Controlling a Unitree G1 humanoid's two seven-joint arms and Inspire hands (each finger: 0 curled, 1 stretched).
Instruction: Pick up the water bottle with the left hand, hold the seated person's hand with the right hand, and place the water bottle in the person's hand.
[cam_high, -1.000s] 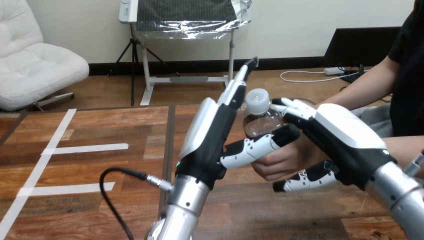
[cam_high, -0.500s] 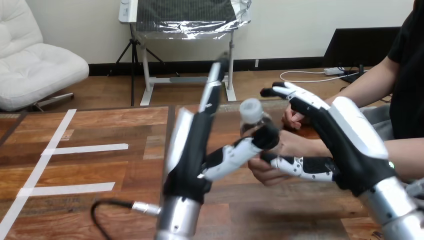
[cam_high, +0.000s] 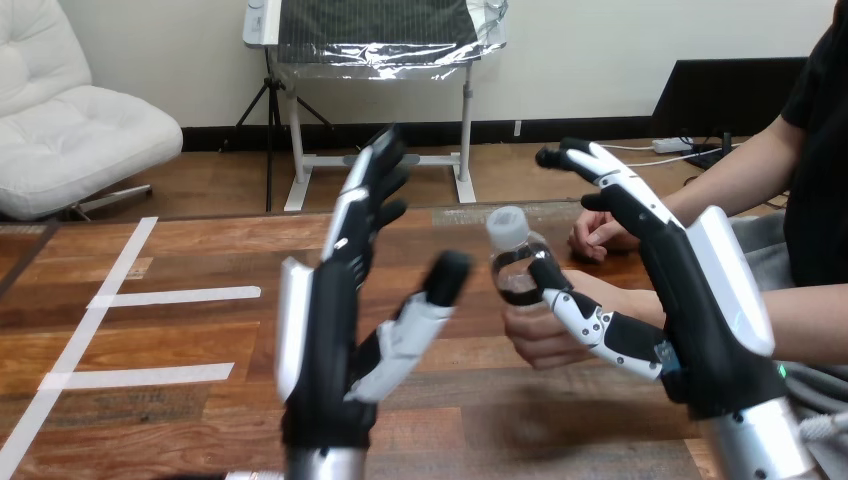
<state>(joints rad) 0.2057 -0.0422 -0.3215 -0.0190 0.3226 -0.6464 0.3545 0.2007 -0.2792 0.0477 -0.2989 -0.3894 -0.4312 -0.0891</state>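
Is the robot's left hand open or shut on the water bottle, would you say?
Open: the left hand has straight fingers, clear of the water bottle, which the person's hand grips.

A: Passage between the 2 robot hands?
B: 1 narrow gap, between the left hand (cam_high: 330, 330) thumb and the water bottle (cam_high: 515, 262).
A: Obstructions at the right?
B: The person's hand (cam_high: 535, 335) round the bottle, the right hand (cam_high: 690, 300) just beside it, the person's farther hand (cam_high: 598, 236) behind. Left of the left hand, the desk (cam_high: 180, 340) lies open.
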